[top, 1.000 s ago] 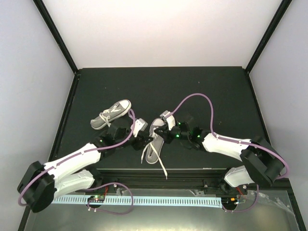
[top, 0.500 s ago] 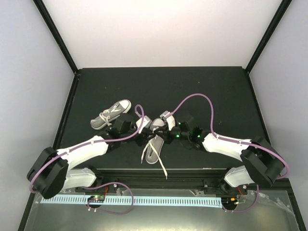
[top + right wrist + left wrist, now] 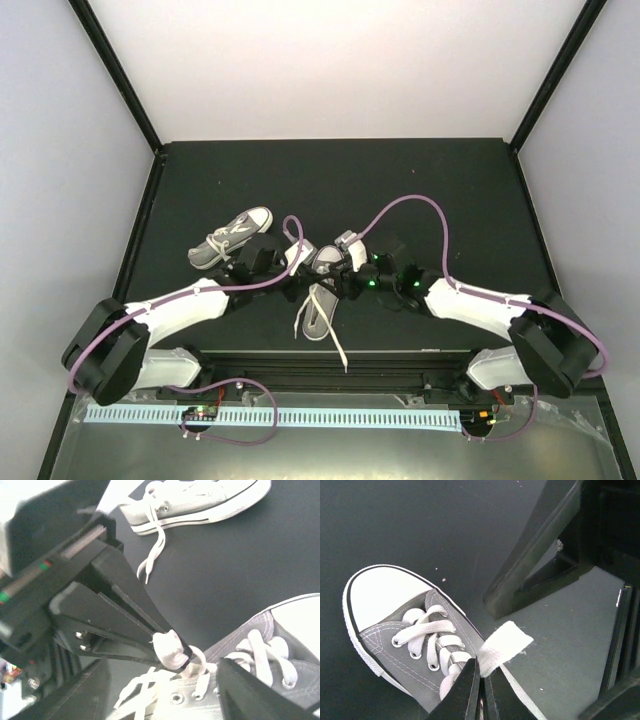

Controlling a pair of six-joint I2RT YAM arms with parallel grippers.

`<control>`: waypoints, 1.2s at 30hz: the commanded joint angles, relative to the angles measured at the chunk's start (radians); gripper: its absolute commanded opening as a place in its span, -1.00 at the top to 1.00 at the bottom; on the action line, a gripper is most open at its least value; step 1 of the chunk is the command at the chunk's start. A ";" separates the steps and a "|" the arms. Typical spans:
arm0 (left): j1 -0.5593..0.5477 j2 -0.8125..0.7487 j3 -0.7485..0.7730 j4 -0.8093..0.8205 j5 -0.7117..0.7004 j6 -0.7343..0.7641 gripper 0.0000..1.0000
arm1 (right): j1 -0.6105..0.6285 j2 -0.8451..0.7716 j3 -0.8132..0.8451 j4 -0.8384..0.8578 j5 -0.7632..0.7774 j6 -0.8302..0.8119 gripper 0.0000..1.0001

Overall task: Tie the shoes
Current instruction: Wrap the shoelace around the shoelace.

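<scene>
1. Two shoes lie untied mid-surface: left shoe [image 3: 232, 238], right shoe [image 3: 318, 305].
2. Left jaws clench the right shoe's lace [image 3: 502, 645]; right jaws do too.
3. No knots apparently remain.

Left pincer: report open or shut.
Shut: the left pincer clamps the white lace, fingers together, beside the grey sneaker.
</scene>
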 commanded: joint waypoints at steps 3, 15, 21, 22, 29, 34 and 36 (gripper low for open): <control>0.009 -0.042 -0.004 0.030 -0.026 -0.027 0.97 | 0.006 -0.170 -0.100 -0.027 0.062 0.044 -0.48; 0.010 -0.065 -0.013 0.006 -0.023 -0.040 0.97 | 0.181 -0.154 -0.328 0.171 0.064 0.229 -0.30; 0.011 -0.070 -0.009 -0.013 -0.027 -0.034 0.97 | 0.199 -0.088 -0.322 0.202 0.037 0.227 -0.12; 0.011 -0.068 -0.007 -0.013 -0.026 -0.034 0.97 | 0.200 -0.077 -0.315 0.200 0.036 0.222 -0.08; 0.012 -0.068 0.002 -0.013 -0.021 -0.036 0.97 | 0.203 0.018 -0.272 0.209 0.001 0.210 0.15; 0.012 -0.065 0.005 -0.014 -0.019 -0.036 0.97 | 0.211 0.073 -0.251 0.197 -0.001 0.201 0.30; 0.011 -0.064 0.004 -0.017 -0.017 -0.033 0.97 | 0.213 0.075 -0.251 0.196 0.009 0.202 0.36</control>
